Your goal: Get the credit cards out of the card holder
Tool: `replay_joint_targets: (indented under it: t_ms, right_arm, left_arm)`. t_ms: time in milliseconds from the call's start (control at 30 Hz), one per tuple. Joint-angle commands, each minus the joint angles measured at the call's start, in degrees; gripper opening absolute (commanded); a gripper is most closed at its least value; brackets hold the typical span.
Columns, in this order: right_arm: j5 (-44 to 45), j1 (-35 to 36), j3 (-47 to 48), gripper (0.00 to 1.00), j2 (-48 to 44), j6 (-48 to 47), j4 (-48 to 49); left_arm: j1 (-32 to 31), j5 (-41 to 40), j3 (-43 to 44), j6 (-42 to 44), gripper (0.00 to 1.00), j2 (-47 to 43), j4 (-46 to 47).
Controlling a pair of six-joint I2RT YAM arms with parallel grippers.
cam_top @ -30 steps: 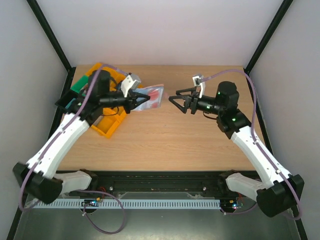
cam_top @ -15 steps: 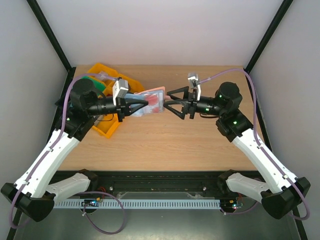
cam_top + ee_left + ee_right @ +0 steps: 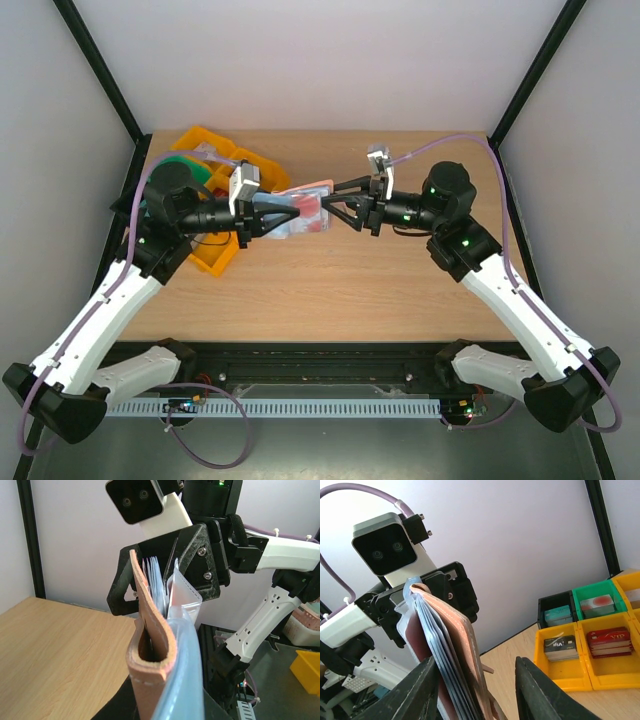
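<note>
Pinching the card holder (image 3: 151,630) tight in the left gripper (image 3: 284,211), aloft over the worktop's (image 3: 330,290) far middle; straddling it and its protruding credit cards (image 3: 445,665) with the right gripper's (image 3: 338,197) spread fingers.

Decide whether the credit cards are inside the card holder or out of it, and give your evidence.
Inside. The credit cards show blue-grey edges packed between the tan leaves of the card holder; none is drawn clear.

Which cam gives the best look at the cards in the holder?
Right wrist: the credit cards show edge-on as a blue-grey stack inside the tan card holder. Left wrist shows only a few pale card tops behind the leather fold. Top view shows just a small blue and red patch between the arms.
</note>
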Motion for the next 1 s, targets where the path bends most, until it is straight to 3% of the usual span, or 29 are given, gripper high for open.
replay_joint_targets:
  t_ms: [0, 100, 200, 267, 367, 433, 467, 567, 667, 767, 967]
  right_arm:
    - [-0.16, 0.46, -0.06, 0.42, 0.80, -0.11, -0.39]
    - [-1.71, 1.94, -0.37, 0.48, 1.57, 0.26, -0.14]
    - [-2.01, 4.03, -0.44, 0.47, 1.96, 0.00, 0.12]
    - [-2.11, 4.41, -0.78, 0.38, 1.90, 0.52, 1.15]
    - [-1.91, 4.43, -0.87, 0.08, 1.42, 1.36, 2.60]
    - [-1.23, 4.43, -0.84, 0.02, 0.91, 1.26, 2.85]
    - [-0.23, 4.43, -0.79, 0.02, 0.57, 0.98, 2.56]
    - [7.75, 4.43, 0.60, 0.01, 0.11, -1.01, -1.91]
    - [20.28, 4.43, 3.99, 0.02, 1.33, -3.87, -13.13]
    - [36.91, 4.58, 8.71, 0.02, 4.80, -4.21, -25.10]
    - [67.95, 9.11, 22.14, 0.02, 15.48, -2.27, -47.75]
  left_arm:
    - [-0.51, 3.91, -0.42, 0.20, 0.02, -1.42, 4.43]
    - [-0.51, 3.71, -1.03, -0.49, 0.02, -1.53, 5.87]
    - [-0.51, 2.62, -1.59, -1.86, 0.02, -1.56, 7.44]
    - [-0.51, 2.23, -1.72, -2.16, 0.02, -1.47, 7.81]
    - [-0.51, 1.96, -2.02, -2.16, 0.02, -1.58, 7.65]
    - [-0.49, 1.02, -2.43, -2.22, 0.03, -1.78, 7.51]
    - [-0.51, -0.12, -2.70, -2.25, 0.11, -1.93, 7.23]
    - [-0.44, -8.51, -3.84, -1.98, 0.61, -2.43, 5.67]
    - [-0.15, -19.42, -5.67, -0.63, 0.87, -3.14, 3.73]
    - [0.56, -28.32, -7.45, 1.03, 0.96, -3.95, 2.90]
    - [1.11, -35.24, -10.00, 3.44, 0.97, -4.87, 1.18]
